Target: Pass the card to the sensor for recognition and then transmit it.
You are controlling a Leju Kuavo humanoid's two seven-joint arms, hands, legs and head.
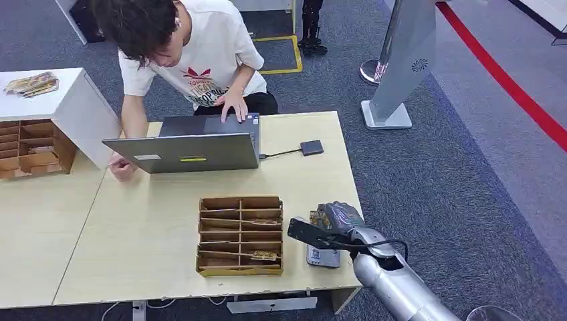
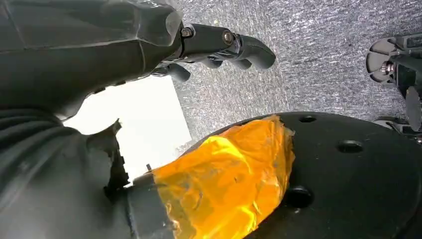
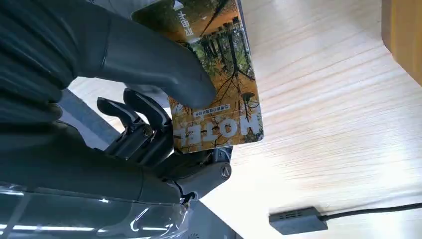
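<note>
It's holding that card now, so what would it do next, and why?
Probably carry the card forward to the small black sensor cabled to the laptop. The right hand already pinches it, yet it is near the wooden tray, well short of the sensor.

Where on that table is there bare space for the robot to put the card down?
Bare wood lies between the laptop and the wooden tray, and left of the tray to the table edge. Another free patch runs below the small black sensor. It is crowded at the right hand, which holds the card.
</note>
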